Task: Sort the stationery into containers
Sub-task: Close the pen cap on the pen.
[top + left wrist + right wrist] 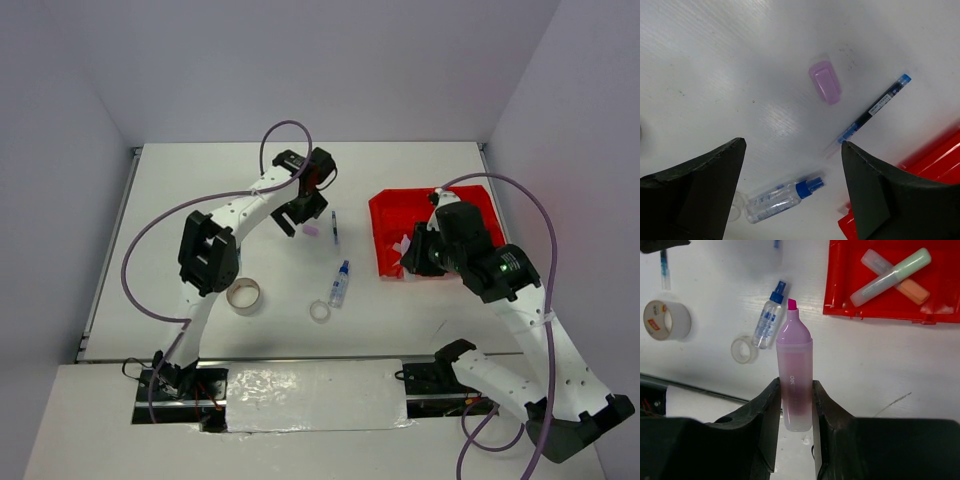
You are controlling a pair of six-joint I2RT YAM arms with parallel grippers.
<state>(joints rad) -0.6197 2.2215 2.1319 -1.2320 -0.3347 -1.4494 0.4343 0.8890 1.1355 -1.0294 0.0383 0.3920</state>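
2 markers (892, 275) already sit in the tray (837, 280). My right gripper (796, 390) is clamped on a purple marker (795, 375) near its edge, so next I carry it over and release. The left gripper (792, 145) hangs open above the eraser (825, 82).

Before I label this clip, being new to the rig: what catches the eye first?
The bright red tray at the table's right stands out, two crossed highlighters in one compartment. The right gripper, close to it, is shut on a purple highlighter; the left gripper hangs open near a pink piece and a blue pen.
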